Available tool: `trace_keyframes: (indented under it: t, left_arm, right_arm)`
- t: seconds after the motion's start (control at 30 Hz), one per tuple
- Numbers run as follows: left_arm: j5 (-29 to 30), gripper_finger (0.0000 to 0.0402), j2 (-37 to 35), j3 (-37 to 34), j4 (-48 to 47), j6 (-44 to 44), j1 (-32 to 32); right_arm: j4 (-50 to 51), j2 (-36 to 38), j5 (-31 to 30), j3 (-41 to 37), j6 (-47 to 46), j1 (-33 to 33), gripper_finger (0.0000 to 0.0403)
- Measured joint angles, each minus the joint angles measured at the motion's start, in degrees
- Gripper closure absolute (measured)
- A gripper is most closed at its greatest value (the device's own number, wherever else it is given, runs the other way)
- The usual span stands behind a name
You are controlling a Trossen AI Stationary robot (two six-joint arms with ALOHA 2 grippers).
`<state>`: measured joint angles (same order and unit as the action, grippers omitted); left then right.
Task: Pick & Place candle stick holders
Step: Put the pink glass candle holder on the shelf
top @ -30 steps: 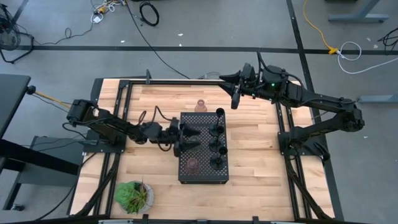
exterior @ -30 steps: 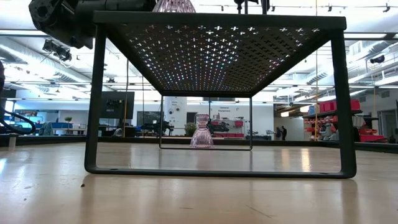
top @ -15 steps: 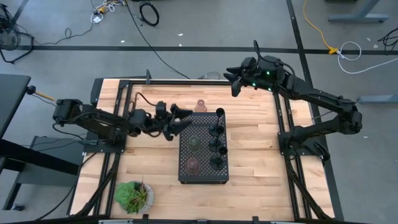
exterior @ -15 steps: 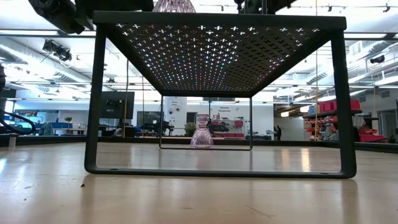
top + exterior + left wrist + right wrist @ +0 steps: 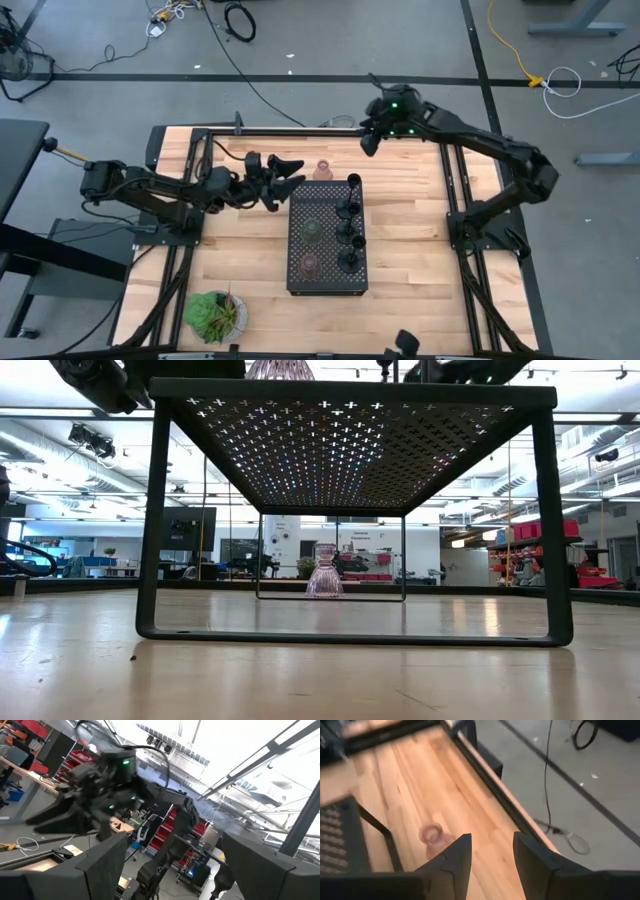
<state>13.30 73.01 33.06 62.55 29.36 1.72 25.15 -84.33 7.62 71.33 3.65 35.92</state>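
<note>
A black perforated tray (image 5: 300,205) stands on legs at the table's middle. Black stemmed holders (image 5: 348,235) stand in a row along its right side. An olive-green holder (image 5: 313,230) and a pinkish-brown one (image 5: 310,265) stand on its left half. A pink glass holder (image 5: 322,170) stands on the wood just beyond the tray's far edge; it also shows in the low view (image 5: 325,570) and the right wrist view (image 5: 431,834). My left gripper (image 5: 290,172) is open and empty, left of the pink holder, by the tray's far left corner. My right gripper (image 5: 366,140) is open and empty, above the table's far edge.
A leafy green plant (image 5: 213,313) sits at the near left corner. Black frame rails (image 5: 300,130) run along the table's far edge and sides. Bare wood lies to the left and right of the tray. Cables lie on the floor beyond the table.
My left gripper has drawn back from over the tray's left half toward the far left, and the olive-green holder now stands uncovered on the tray. My right gripper has shifted a little toward the table's far edge and left.
</note>
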Motion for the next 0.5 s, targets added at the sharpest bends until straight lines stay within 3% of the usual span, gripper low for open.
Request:
trace_keyframes:
  t: [0.23,0.5]
  left_arm:
    - [0.0,0.0076,0.0,0.0,-0.35,0.0,0.0]
    - [-0.01,0.0076,0.0,0.0,-0.53,0.05,0.0]
  right_arm:
    - [0.94,-7.41,12.36,0.0,3.02,0.42,0.0256]
    - [-0.76,-15.15,12.67,0.0,7.52,-3.27,0.0207]
